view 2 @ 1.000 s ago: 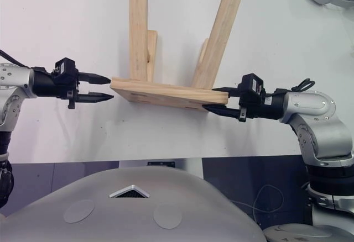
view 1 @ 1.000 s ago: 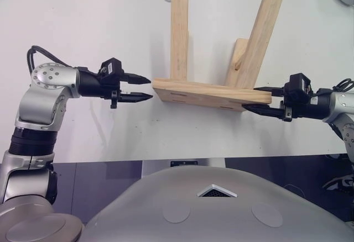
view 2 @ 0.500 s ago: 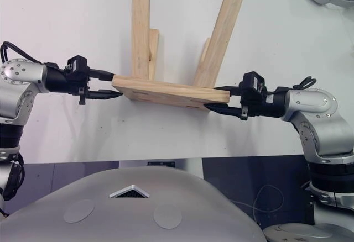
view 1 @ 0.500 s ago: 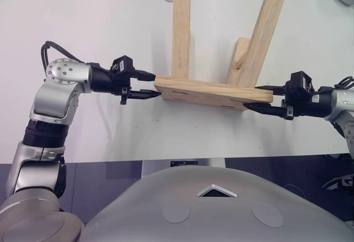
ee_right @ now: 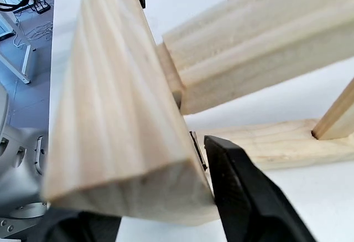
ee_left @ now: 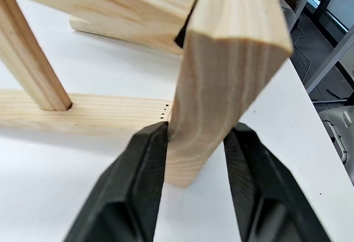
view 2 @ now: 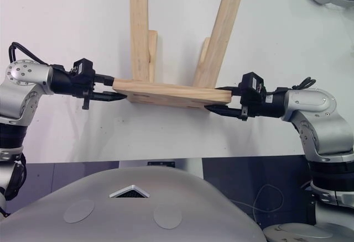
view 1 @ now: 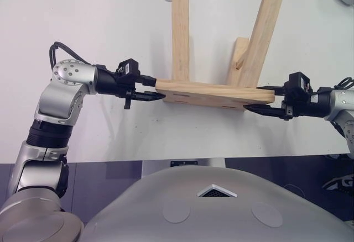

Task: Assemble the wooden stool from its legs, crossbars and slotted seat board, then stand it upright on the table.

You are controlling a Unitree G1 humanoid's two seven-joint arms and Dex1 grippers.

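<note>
Wooden stool [view 1: 221,59], assembled and lying on its side on the white table [view 1: 83,21]. The slotted seat board [view 1: 213,93] stands on edge at the near side, running left to right. The legs point to the far side, with the left leg [view 1: 180,29] nearly straight and the right leg [view 1: 260,35] splayed to the right. In the left wrist view a crossbar [ee_left: 30,59] joins an upper leg to a lower leg [ee_left: 83,112] that rests on the table. The left gripper [view 1: 150,87] is pressed onto the left end of the seat board, its black fingers [ee_left: 138,187] bracketing the board's thickness. The right gripper [view 1: 257,99] pinches the right end in the same way, one finger [ee_right: 243,198] flat against the board's face. Whether the board's lower edge touches the table cannot be told. Judged from this arrangement, assembly is complete and the step in hand is the two-handed grasp that precedes righting the stool. The next move probably calls for both arms to raise the seat board together and swing it up and toward the far side. The stool would then pivot over its lower legs until all the feet meet the table. Both grips must hold evenly, since unequal lift at the two ends could twist the board out of one pinch.
</note>
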